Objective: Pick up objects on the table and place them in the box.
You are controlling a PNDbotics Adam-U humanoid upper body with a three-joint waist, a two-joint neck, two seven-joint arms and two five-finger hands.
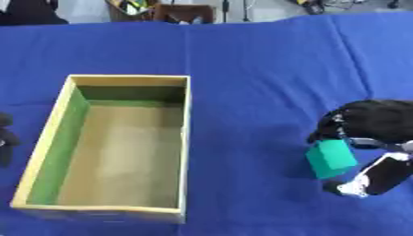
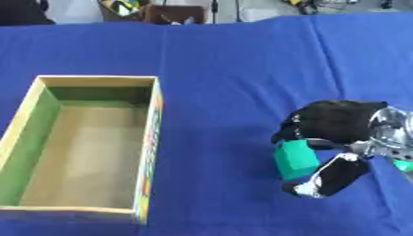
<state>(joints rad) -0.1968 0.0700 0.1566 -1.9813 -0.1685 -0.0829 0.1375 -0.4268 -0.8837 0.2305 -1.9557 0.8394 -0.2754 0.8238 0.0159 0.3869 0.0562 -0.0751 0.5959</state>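
At the near right, a green block [image 2: 295, 159] is between the open fingers and thumb of the right hand [image 2: 331, 126] above a blue tablecloth [image 1: 258, 69]. A wooden box [image 1: 184, 138] with a green inner wall is seen well apart to the left, nothing between them. Only a dark part of the left hand [image 1: 5, 138] is visible at the left edge; its fingers cannot be made out.

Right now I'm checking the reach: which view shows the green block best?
The right eye view: the green block sits well inside the picture, with the right hand open round it. The left eye view shows the same block nearer the right edge, with the hand partly cut off.
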